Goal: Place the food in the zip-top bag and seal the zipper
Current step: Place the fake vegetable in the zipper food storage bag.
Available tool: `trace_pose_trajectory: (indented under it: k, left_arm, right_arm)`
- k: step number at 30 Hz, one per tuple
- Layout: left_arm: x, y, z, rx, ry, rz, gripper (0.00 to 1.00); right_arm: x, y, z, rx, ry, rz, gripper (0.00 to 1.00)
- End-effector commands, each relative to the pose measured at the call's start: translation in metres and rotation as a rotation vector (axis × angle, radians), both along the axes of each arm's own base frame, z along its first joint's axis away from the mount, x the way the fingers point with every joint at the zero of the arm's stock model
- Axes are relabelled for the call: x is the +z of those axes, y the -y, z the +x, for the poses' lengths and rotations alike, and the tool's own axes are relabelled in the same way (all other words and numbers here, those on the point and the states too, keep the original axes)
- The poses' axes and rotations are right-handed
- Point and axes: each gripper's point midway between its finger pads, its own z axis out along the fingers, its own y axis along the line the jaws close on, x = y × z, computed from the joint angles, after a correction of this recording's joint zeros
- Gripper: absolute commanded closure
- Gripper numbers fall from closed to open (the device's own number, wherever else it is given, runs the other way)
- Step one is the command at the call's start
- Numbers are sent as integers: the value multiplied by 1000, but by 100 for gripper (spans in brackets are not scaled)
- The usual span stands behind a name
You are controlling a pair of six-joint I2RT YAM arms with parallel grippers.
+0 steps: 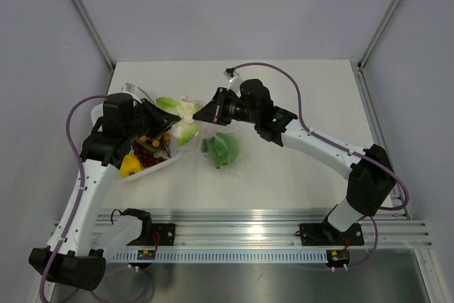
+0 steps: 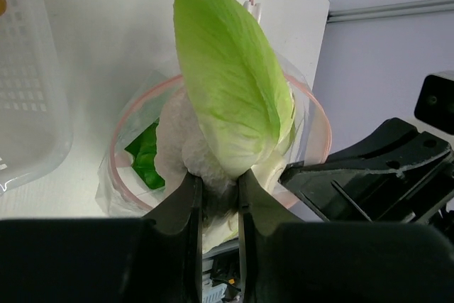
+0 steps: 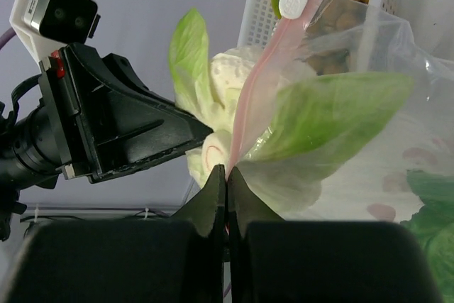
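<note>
My left gripper (image 2: 218, 179) is shut on the base of the pale white-green vegetable (image 2: 227, 90). Its leaf tip points past the rim of the open mouth of the clear zip-top bag (image 2: 312, 111). My right gripper (image 3: 227, 169) is shut on the pink zipper strip (image 3: 259, 83) and holds the mouth up. The green lettuce (image 2: 145, 157) lies inside the bag. In the top view the left gripper (image 1: 164, 129) and the right gripper (image 1: 201, 113) meet over the vegetable (image 1: 183, 120), with the bag (image 1: 225, 148) to their right. Dark red grapes (image 1: 145, 152) and a yellow piece (image 1: 130, 165) lie in the tray.
The white plastic tray (image 1: 152, 169) sits at the left under my left arm and also shows in the left wrist view (image 2: 28, 104). In the right wrist view tan-brown balls (image 3: 330, 26) show through the bag, in the tray (image 3: 259, 5). The zipper's white slider (image 3: 292, 3) is at the strip's far end.
</note>
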Motion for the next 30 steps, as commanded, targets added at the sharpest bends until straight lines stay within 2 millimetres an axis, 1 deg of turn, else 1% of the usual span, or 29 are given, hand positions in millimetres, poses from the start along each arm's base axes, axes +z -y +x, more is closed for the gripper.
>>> trace_pose_trajectory:
  k: [1, 2, 3, 5, 8, 12, 13, 16, 18, 19, 20, 21, 22, 24, 25, 26, 29, 30]
  left_arm:
    - [5, 8, 16, -11, 60, 16, 100]
    - [-5, 11, 17, -24, 31, 27, 100]
    - [-9, 13, 17, -33, 24, 36, 100]
    - [-15, 17, 15, -46, 18, 44, 100]
    - [-17, 18, 15, -42, 22, 67, 100]
    - [-30, 16, 21, -30, -4, 104, 100]
    - [-35, 19, 23, -35, -14, 108, 100]
    - [-42, 25, 31, -35, -13, 113, 100]
    - [-43, 25, 36, -20, -7, 135, 100]
    - [-41, 27, 38, -19, 4, 140, 100]
    - [-39, 28, 41, -21, 24, 145, 100]
    - [-37, 29, 43, -25, 32, 141, 100]
    - [-36, 33, 46, -29, 47, 137, 100]
    - [-44, 34, 50, -19, 29, 164, 100]
    - [-46, 37, 49, -23, 20, 176, 100]
    - [-49, 34, 52, 1, 21, 201, 100]
    - [-56, 37, 55, -14, 22, 230, 100]
    - [-59, 37, 56, -22, 23, 244, 100]
  right_arm:
    - [36, -17, -13, 72, 96, 66, 100]
    - [31, -20, -14, 84, 87, 60, 100]
    - [30, -22, -15, 90, 82, 57, 100]
    - [25, -25, -14, 94, 74, 54, 100]
    - [22, -28, -17, 113, 73, 60, 100]
    - [29, -32, -24, 140, 95, 74, 100]
    - [31, -33, -26, 150, 99, 77, 100]
    - [37, -35, -34, 175, 109, 93, 100]
    - [38, -36, -36, 183, 115, 96, 100]
    - [39, -36, -41, 197, 118, 100, 100]
    - [41, -36, -41, 199, 118, 112, 100]
    - [37, -36, -42, 203, 110, 111, 100]
    - [40, -36, -45, 213, 111, 119, 100]
    - [41, -36, -45, 216, 115, 124, 100]
    - [41, -36, -46, 225, 116, 124, 100]
    - [41, -37, -47, 230, 118, 127, 100]
    - [43, -36, -47, 229, 117, 131, 100]
    - [40, -35, -47, 226, 112, 127, 100]
